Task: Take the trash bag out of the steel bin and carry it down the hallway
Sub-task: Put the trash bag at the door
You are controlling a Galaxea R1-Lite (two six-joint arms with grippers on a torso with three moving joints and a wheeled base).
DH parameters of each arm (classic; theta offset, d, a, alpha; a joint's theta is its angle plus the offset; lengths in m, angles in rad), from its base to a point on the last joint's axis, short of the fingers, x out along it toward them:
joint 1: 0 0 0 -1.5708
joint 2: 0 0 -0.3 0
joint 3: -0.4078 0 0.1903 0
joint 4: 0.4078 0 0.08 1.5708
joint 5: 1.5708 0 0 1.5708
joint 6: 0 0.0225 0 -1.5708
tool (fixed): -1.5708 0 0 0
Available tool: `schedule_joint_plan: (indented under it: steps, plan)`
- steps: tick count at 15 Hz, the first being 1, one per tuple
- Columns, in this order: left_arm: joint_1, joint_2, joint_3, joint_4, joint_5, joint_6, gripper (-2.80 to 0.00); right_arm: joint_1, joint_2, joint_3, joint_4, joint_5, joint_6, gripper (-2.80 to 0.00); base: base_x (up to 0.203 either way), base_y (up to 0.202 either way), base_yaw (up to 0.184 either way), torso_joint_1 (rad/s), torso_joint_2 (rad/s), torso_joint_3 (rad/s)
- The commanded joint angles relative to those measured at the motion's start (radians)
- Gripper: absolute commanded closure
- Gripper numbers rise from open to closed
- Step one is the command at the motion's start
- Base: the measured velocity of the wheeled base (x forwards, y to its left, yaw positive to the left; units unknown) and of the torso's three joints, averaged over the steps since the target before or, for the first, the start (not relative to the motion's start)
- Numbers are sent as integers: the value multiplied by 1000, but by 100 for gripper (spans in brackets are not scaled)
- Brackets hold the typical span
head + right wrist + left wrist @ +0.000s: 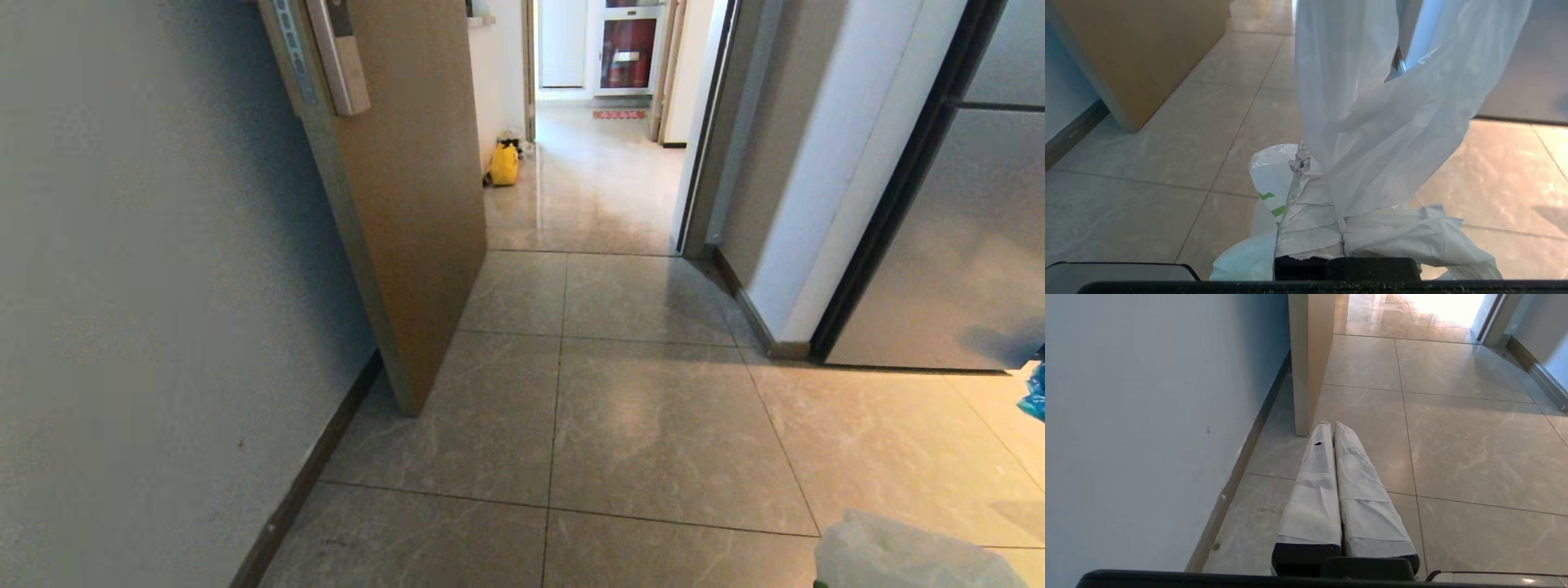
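The trash bag (1372, 122), thin translucent white plastic with green print, drapes over my right gripper (1319, 165), which is shut on it. One taped finger (1306, 212) shows; plastic covers the other. In the head view a corner of the trash bag (906, 555) shows at the bottom right. My left gripper (1331, 428) is shut with nothing in it, held low over the floor near the left wall. The hallway (596, 188) with glossy tiles runs ahead through the doorway. The steel bin is out of view.
An open brown door (408, 204) juts out from the left wall (147, 286). A yellow bag (504, 163) sits on the floor beyond it. A white wall corner (816, 204) and a dark-framed panel stand on the right, with a blue bag (1034, 396) at the right edge.
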Motion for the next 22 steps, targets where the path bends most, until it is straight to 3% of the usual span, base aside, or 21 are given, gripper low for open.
schedule_joint_plan:
  steps: [1,9,22]
  plan:
    - [0,1,0,1,0,1,0,-1,-1,0,0,1,-1,0,0,0,0,0,0,0]
    - [0,0,0,2,0,1,0,-1,-1,0,0,1,-1,0,1,-149,-2,2,2,3]
    - [0,0,0,2,0,0,0,-1,-1,0,-2,-1,5,0,0,0,0,0,0,0]
